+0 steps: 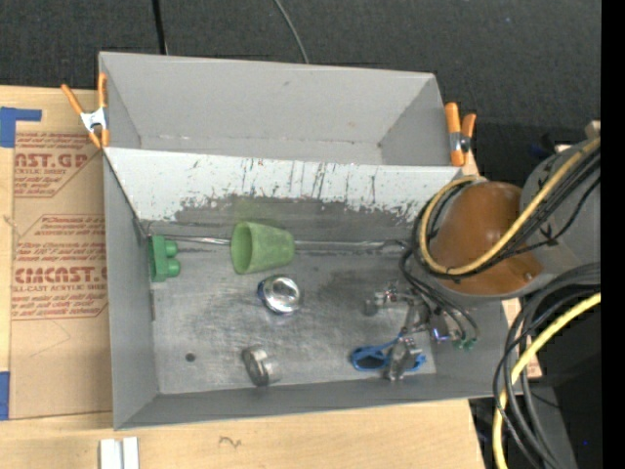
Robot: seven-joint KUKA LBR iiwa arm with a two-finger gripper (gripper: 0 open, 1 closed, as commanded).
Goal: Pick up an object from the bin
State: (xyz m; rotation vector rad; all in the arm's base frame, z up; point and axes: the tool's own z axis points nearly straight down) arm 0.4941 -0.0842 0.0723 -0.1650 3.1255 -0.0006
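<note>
Blue object (371, 361) | front-right | hand (398, 356) low at it, arm from right | grip: cannot tell

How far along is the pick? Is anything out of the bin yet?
Done: the gripper is down at the front right of the bin, on a blue thing. In hand: that blue thing, though a firm hold cannot be confirmed. Left: lifting it clear; the green cup, green block, shiny cap and metal ring lie untouched.

Pale green cup (262, 246); green block (163, 258); blue item (371, 359); silver cap (280, 295).
</note>
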